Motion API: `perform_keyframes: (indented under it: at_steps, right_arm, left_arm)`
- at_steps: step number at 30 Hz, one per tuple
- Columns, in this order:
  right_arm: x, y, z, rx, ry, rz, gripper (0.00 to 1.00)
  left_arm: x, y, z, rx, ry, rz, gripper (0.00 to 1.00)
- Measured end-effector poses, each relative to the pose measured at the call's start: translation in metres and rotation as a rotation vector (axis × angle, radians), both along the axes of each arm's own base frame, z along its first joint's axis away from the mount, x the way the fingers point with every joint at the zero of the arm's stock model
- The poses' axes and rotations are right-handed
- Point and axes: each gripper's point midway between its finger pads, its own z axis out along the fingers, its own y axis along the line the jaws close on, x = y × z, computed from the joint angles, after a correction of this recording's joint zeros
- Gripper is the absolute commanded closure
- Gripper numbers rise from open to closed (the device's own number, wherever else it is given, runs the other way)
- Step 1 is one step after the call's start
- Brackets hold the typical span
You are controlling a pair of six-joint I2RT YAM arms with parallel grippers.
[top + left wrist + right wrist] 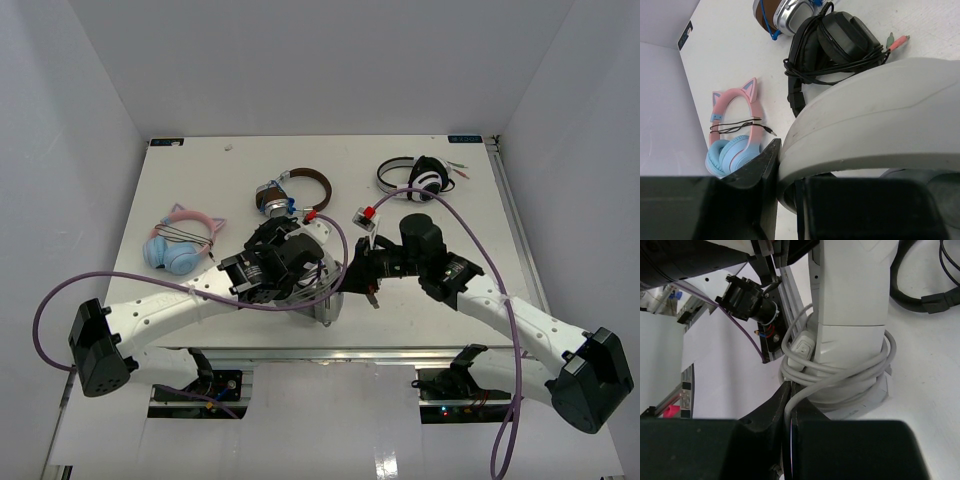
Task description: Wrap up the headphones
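Note:
The headphones (pixel 875 110) are held upright above the table, their wide white band (pixel 850 290) rising out of the right wrist view. My left gripper (pixel 790 170) is shut on that band. The thin grey cable (pixel 840 372) is looped several times around the lower part of the headphones, with its inline remote (pixel 802 347) on the left side. My right gripper (pixel 790 397) is shut on a strand of this cable just below the loops. From above, the two grippers (pixel 300 272) (pixel 357 280) meet over the headphones (pixel 325 300), which are mostly hidden by them.
Pink-and-blue cat-ear headphones (pixel 180 240) lie at the left. A brown-and-silver pair (pixel 290 190) lies at the back middle, and a white pair with black cups (pixel 415 178) at the back right. A black pair (pixel 835 45) lies just behind the left gripper.

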Motion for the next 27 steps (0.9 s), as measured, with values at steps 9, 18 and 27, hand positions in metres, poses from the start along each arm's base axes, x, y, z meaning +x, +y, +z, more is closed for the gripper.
perform_keyframes:
  at_steps: [9, 18, 27]
  right_arm:
    - [-0.007, 0.006, 0.015, 0.078, 0.047, 0.041, 0.92]
    - [-0.001, 0.012, 0.016, 0.199, 0.118, -0.044, 0.92]
    - [0.009, 0.013, 0.042, 0.319, 0.067, -0.175, 0.92]
  left_arm:
    - [0.001, -0.002, 0.009, -0.044, -0.029, 0.026, 1.00]
    - [0.001, 0.001, 0.004, -0.065, 0.024, 0.139, 1.00]
    - [-0.006, -0.009, 0.001, -0.200, 0.102, 0.175, 1.00]
